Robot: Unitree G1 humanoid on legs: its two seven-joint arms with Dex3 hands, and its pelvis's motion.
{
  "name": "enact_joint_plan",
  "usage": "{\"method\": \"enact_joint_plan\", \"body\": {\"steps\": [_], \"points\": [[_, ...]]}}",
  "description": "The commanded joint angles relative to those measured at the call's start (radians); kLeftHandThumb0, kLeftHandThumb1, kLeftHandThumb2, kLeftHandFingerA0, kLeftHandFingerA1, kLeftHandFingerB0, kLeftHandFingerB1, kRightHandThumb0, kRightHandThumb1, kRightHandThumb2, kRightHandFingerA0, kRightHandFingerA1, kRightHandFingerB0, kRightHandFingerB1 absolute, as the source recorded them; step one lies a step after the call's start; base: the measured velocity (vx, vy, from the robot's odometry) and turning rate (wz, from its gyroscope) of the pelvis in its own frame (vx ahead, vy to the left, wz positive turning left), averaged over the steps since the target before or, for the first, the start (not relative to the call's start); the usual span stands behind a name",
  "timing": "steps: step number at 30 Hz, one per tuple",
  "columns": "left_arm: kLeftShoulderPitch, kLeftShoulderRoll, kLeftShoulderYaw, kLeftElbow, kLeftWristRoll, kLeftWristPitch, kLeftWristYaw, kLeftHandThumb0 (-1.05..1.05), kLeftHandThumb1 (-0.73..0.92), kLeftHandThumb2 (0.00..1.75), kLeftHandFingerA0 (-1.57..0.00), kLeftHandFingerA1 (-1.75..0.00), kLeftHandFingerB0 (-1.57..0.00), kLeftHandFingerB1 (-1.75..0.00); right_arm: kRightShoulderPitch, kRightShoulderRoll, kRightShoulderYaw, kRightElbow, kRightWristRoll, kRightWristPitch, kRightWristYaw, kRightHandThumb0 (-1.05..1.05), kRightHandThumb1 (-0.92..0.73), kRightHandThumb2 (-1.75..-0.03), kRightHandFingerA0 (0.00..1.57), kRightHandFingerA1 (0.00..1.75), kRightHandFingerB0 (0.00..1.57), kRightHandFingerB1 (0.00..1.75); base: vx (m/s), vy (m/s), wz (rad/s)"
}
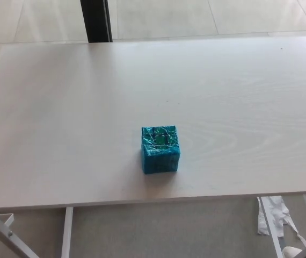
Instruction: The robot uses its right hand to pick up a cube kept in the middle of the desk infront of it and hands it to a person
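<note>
- Pale wood-grain desk (pixel 62 107) filled most of the head view, lit evenly, with light floor tiles (pixel 206 16) visible beyond its far edge.
- Far left, below the near edge: a slanted white frame leg (pixel 2 228) and a vertical white leg (pixel 67 232) showed beneath the top.
- Upper left of centre: a dark vertical post (pixel 95 20) stood behind the desk's far edge.
- Centre, slightly toward the near edge: the cube (pixel 160 149) sat flat on the desk, alone, well apart from every edge.
- Cube appearance: teal-blue overall, wrapped in a glossy, crinkled film that caught light on the top face; greenish patches and dark line markings showed on the top; front face darker, with faint dark marks too small to read.
- Cube orientation: one face roughly toward the camera, a soft shadow at its base.
- Lower right, under the desk: a crumpled white scrap (pixel 274 215) lay on the grey floor.
- Neither robot hand appeared, so finger posture could not be told for left or right.
</note>
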Motion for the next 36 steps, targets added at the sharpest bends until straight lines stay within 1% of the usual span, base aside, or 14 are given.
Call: {"method": "enact_joint_plan", "body": {"steps": [1, 2, 3, 5, 6, 10, 13, 15, 20, 21, 25, 27, 29, 36], "points": [[0.002, 0.011, 0.023, 0.012, -0.037, -0.034, -0.035, -0.64, 0.59, 0.58, -0.61, -0.55, -0.58, -0.43, 0.005, 0.01, -0.073, 0.0, 0.089, -0.063, 0.029, -0.56, -0.58, -0.58, 0.63, 0.84, 0.26, 0.32, 0.0, 0.0, 0.0], [-0.002, 0.01, 0.034, 0.013, -0.049, -0.015, -0.035, -0.63, 0.58, 0.58, -0.61, -0.55, -0.58, -0.43, 0.007, 0.019, -0.093, -0.008, 0.103, -0.061, 0.022, -0.64, -0.48, -0.82, 0.55, 0.79, 0.21, 0.44, 0.0, 0.0, 0.0], [0.0, 0.01, 0.034, 0.011, -0.047, -0.018, -0.039, -0.65, 0.59, 0.58, -0.62, -0.56, -0.58, -0.42, 0.006, 0.028, -0.113, -0.015, 0.116, -0.055, 0.013, -0.54, -0.57, -0.58, 0.66, 1.11, 0.27, 0.33, 0.0, 0.0, 0.0], [-0.002, 0.01, 0.039, 0.006, -0.051, -0.021, -0.04, -0.66, 0.6, 0.58, -0.64, -0.58, -0.55, -0.41, 0.009, 0.055, -0.173, -0.04, 0.153, -0.06, -0.042, -0.5, -0.55, -0.58, 0.75, 0.88, 0.35, 0.33, 0.0, 0.0, 0.0], [-0.003, 0.014, 0.049, 0.002, -0.061, -0.019, -0.04, -0.68, 0.48, 0.9, -0.58, -0.63, -0.46, -0.53, 0.006, 0.069, -0.209, -0.054, 0.167, -0.081, -0.093, -0.61, -0.44, -0.79, 0.87, 1.08, 0.32, 0.47, 0.0, 0.0, 0.0], [-0.005, 0.019, 0.094, 0.004, -0.094, -0.029, -0.043, -0.7, 0.6, 0.59, -0.63, -0.51, -0.55, -0.4, -0.034, 0.107, -0.323, -0.094, 0.221, -0.118, -0.153, -0.54, -0.53, -0.58, 0.88, 1.41, 0.44, 0.38, 0.0, 0.0, 0.0], [-0.026, 0.02, 0.129, 0.001, -0.115, -0.028, -0.044, -0.71, 0.6, 0.59, -0.69, -0.52, -0.61, -0.43, -0.074, 0.128, -0.436, -0.229, 0.313, -0.131, -0.133, -0.55, -0.44, -0.8, 0.95, 1.16, 0.38, 0.49, 0.0, 0.0, 0.0], [-0.036, 0.018, 0.115, -0.001, -0.097, -0.028, -0.036, -0.65, 0.6, 0.59, -0.69, -0.51, -0.6, -0.42, -0.108, 0.136, -0.467, -0.394, 0.368, -0.101, -0.109, -0.58, -0.56, -0.58, 0.63, 0.46, 0.31, 0.31, 0.0, 0.0, 0.0], [-0.04, 0.009, 0.085, -0.003, -0.069, -0.048, -0.043, -0.69, 0.58, 0.58, -0.75, -0.58, -0.71, -0.47, -0.222, 0.116, -0.429, -0.686, 0.378, 0.025, -0.123, -0.79, -0.42, -0.84, 0.48, 0.58, 0.24, 0.47, 0.0, 0.0, 0.0], [-0.039, 0.007, 0.082, -0.003, -0.066, -0.048, -0.04, -0.7, 0.57, 0.58, -0.74, -0.6, -0.71, -0.46, -0.23, 0.122, -0.416, -0.753, 0.376, 0.049, -0.131, -0.76, -0.52, -0.57, 0.45, 0.56, 0.3, 0.4, 0.0, 0.0, 0.0], [-0.035, 0.012, 0.061, -0.006, -0.049, -0.044, -0.037, -0.67, 0.59, 0.58, -0.68, -0.57, -0.66, -0.46, -0.301, 0.111, -0.319, -0.937, 0.336, 0.1, -0.119, -0.85, -0.45, -0.7, 0.34, 0.6, 0.27, 0.49, 0.0, 0.0, 0.0], [-0.029, 0.011, 0.059, -0.008, -0.05, -0.053, -0.044, -0.66, 0.59, 0.58, -0.64, -0.55, -0.65, -0.46, -0.362, 0.099, -0.258, -1.004, 0.313, 0.145, -0.112, -0.69, -0.57, -0.58, 0.22, 0.4, 0.23, 0.3, 0.0, 0.0, 0.0], [-0.034, 0.009, 0.059, -0.007, -0.053, -0.039, -0.037, -0.67, 0.58, 0.58, -0.7, -0.56, -0.68, -0.45, -0.467, 0.1, -0.149, -1.09, 0.239, 0.163, -0.112, -0.37, -0.36, -0.96, 0.02, 0.51, 0.0, 0.49, 0.0, 0.0, 0.0], [-0.042, 0.007, 0.047, -0.002, -0.049, -0.031, -0.023, -0.67, 0.58, 0.58, -0.69, -0.55, -0.66, -0.44, -0.598, 0.1, -0.016, -1.148, 0.21, 0.21, -0.063, -0.37, -0.34, -0.94, 0.02, 0.51, 0.0, 0.49, 0.0, 0.0, 0.0]]}}
